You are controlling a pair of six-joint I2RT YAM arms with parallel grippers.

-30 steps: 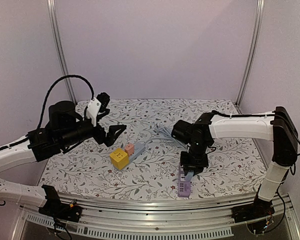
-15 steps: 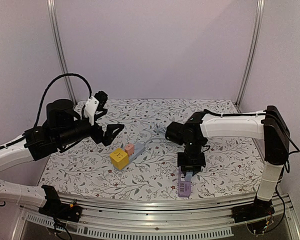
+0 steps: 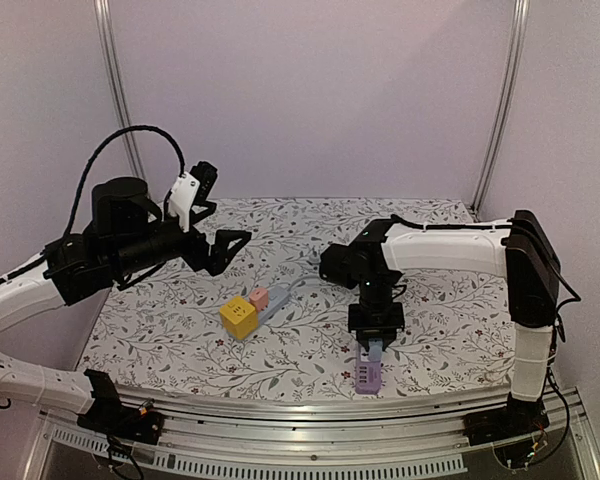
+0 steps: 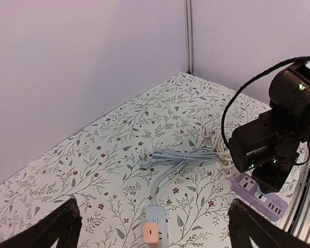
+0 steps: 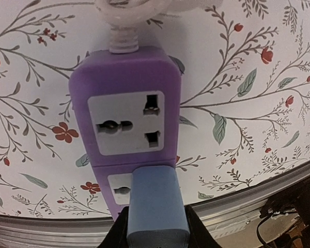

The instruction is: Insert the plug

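Note:
A purple power strip (image 3: 368, 376) lies near the table's front edge, its white cord (image 5: 125, 15) leading away. My right gripper (image 3: 375, 338) points down over it, shut on a blue plug (image 5: 157, 204). In the right wrist view the plug covers most of the strip's second socket (image 5: 119, 190), while the first socket (image 5: 126, 123) is bare. The prongs are hidden. My left gripper (image 3: 225, 254) hovers open and empty above the left part of the table. Its dark fingers (image 4: 62, 227) frame the table far below.
A yellow cube adapter (image 3: 239, 317) and a pink adapter (image 3: 259, 298) sit on a grey-blue power strip (image 4: 156, 214) left of centre. Its bundled cable (image 4: 183, 157) lies behind the right arm. The metal front rail (image 3: 310, 410) runs just beyond the purple strip.
The right arm has shifted a little to the left, with the plug still over the purple strip. My left gripper has risen slightly.

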